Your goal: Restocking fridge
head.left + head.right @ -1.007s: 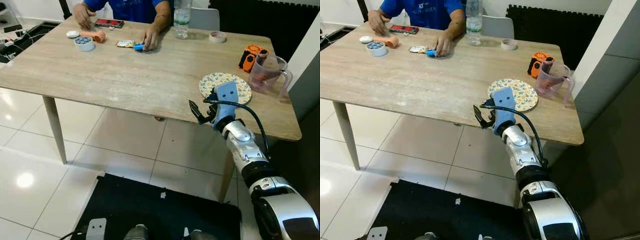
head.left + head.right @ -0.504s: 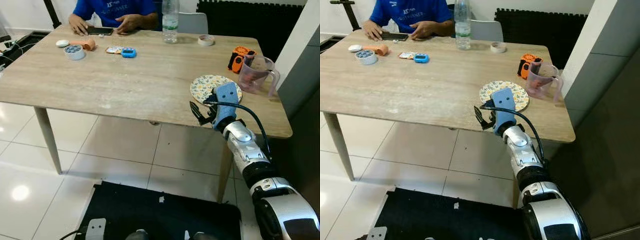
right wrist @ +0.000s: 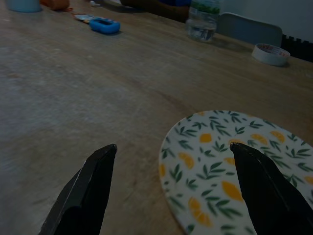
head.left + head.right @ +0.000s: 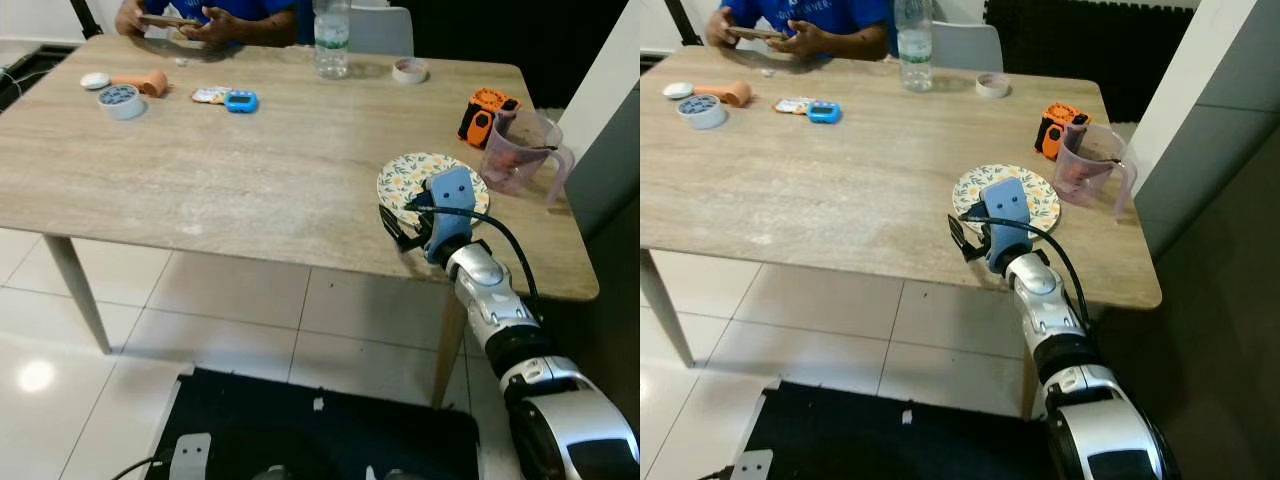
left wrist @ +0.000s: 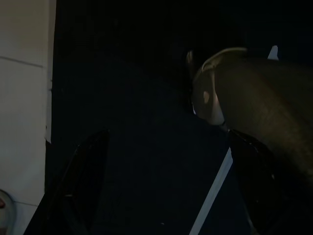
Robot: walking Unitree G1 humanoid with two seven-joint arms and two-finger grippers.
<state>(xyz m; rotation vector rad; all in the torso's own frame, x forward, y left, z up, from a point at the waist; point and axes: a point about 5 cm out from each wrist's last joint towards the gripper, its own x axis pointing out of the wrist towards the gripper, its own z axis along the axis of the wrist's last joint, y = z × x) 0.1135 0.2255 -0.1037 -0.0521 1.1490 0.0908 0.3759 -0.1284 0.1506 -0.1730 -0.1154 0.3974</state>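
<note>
- Two black fingers (image 3: 90, 188) of right gripper (image 3: 171, 191) spread wide, nothing between them; gripper low over near edge of table (image 4: 200, 180).
- Floral plate (image 3: 234, 171) lies flat on table directly ahead of the fingers, partly between the tips.
- Clear measuring jug (image 4: 525, 150) just beyond plate; orange-black gadget (image 4: 482, 112) touching or just behind jug.
- Farther out: tape roll (image 4: 408, 70), water bottle (image 4: 331, 40), blue timer (image 4: 240, 101).
- Person's hands (image 4: 175, 18) at far edge, holding a phone.
- Left gripper (image 5: 166, 191) in dark; fingers apart, empty.
</note>
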